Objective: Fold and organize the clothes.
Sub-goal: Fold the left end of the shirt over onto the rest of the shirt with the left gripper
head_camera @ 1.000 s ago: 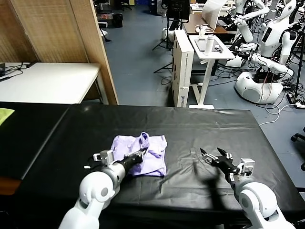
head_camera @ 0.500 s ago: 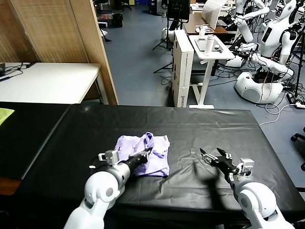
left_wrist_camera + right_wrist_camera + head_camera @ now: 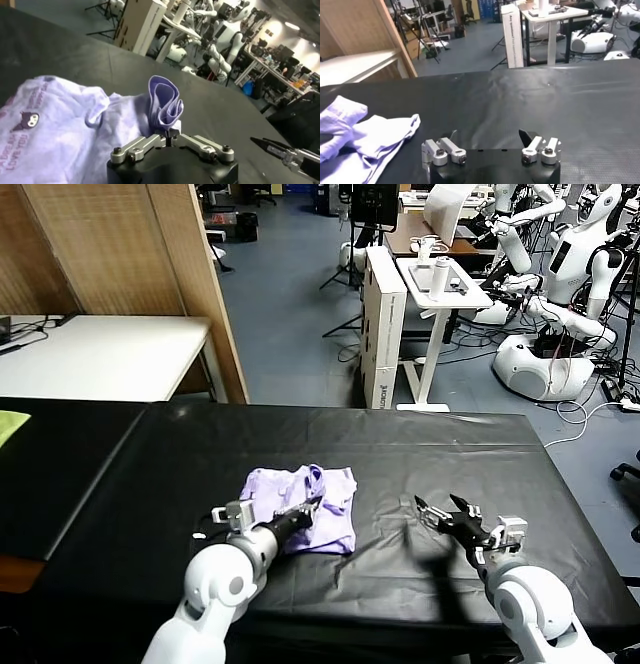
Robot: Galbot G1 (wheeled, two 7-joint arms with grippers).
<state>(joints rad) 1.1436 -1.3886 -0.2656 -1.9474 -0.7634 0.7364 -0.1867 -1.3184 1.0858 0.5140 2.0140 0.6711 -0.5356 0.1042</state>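
- From the head, the T-shirt (image 3: 300, 506) lies bunched just left of middle on the black desk (image 3: 430, 454), nearer the near edge than the far one.
- Left end effector (image 3: 312, 505) sits at the shirt's near side, pinched closed on a raised fold of lavender fabric.
- Left wrist view gives the detail the head misses: the fold (image 3: 164, 105) stands upright in a loop between the fingers, and a dark purple print (image 3: 27, 121) with lettering shows on the flat part.
- Right end effector (image 3: 440, 513) hovers over bare desk, well to the right of the shirt, fingers spread apart.
- Right wrist view confirms the spread: two dark fingertips (image 3: 525, 136) with a wide gap, the shirt (image 3: 365, 135) off to one side, nothing between.
- Around: a white table (image 3: 90, 354) far left, wooden panels (image 3: 120, 254), a white stand (image 3: 430, 294), and white robots (image 3: 560, 314) far right.
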